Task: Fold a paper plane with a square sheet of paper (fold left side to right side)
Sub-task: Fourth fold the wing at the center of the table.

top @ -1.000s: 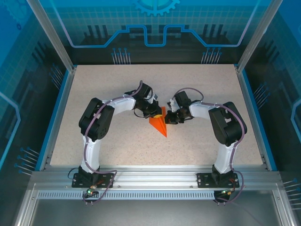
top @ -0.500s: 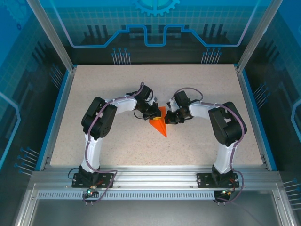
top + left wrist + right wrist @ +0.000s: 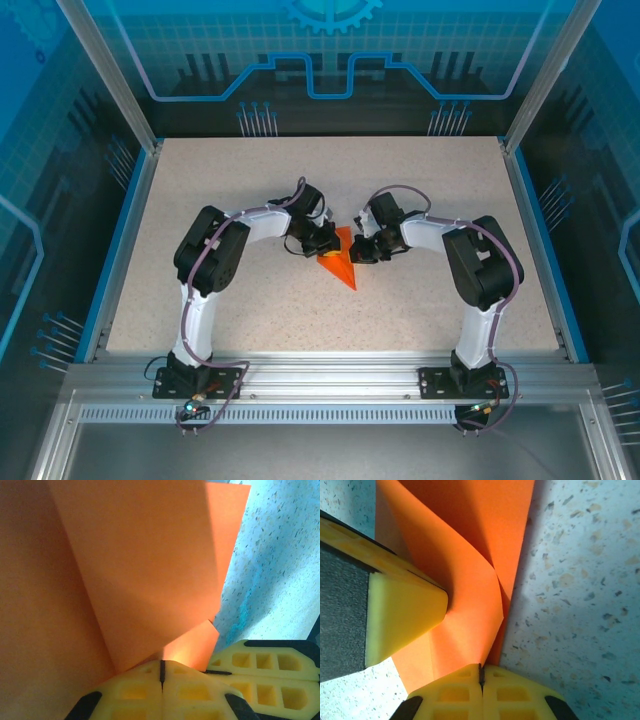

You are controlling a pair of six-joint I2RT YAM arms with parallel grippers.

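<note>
Both my left gripper (image 3: pixel 322 243) and my right gripper (image 3: pixel 358 250) are pressing their jaws together, tips touching the small, pointed, bright orange paper plane (image 3: pixel 341 268) lying on the speckled table (image 3: pixel 420 180).

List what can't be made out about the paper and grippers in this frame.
- Top view: the plane is tiny, its far end partly covered by the left gripper and right gripper; folds unreadable.
- Left wrist: the plane runs off the top and left edges; outline unknown.
- Right wrist: the shut fingers hide whether they pinch the plane or only press it.
</note>
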